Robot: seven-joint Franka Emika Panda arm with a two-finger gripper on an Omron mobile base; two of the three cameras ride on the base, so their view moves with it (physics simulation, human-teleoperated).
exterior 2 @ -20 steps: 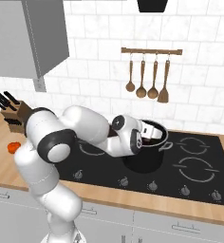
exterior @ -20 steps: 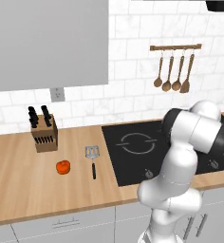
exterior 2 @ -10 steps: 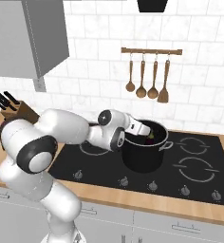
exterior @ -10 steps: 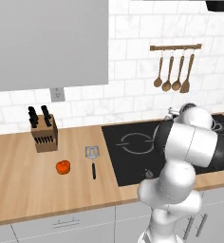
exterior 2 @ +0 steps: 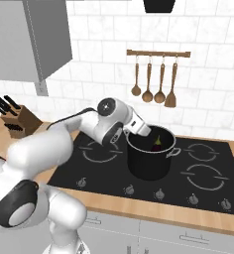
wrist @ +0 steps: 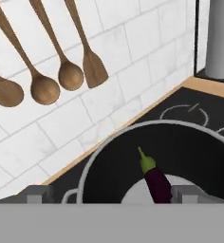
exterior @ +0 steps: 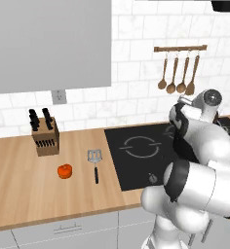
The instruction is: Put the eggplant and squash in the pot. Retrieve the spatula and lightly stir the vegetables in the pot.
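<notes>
jaws: spread wide with nothing between them — the gripper (wrist: 107, 197) sits at the near rim of the pot, its two tips showing at the bottom of the hand view on either side of the eggplant.
eggplant (wrist: 154, 178): lying inside the pot on its floor, dark purple body with the green cap and stem pointing away from the hand; from the right base view it (exterior 2: 157, 145) shows just over the rim.
pot (exterior 2: 150, 156): black with a silvery rim and small side handles, standing on the black cooktop (exterior 2: 208, 179) near its middle.
arm: in the right base view it reaches across the cooktop to the pot's left side; in the left base view its white bulk covers the pot.
squash (exterior: 65, 170): orange-red and round, resting on the wooden desk (exterior: 19, 189) left of the cooktop — well apart from the pot.
spatula (exterior: 95, 164): flat on the desk just right of the squash, slotted silver head toward the wall, black handle toward the desk's front edge.
knife block (exterior: 44, 138): behind the squash, near the wall.
wooden spoons (exterior 2: 153, 82): hanging from a rail on the tiled wall above the pot.
</notes>
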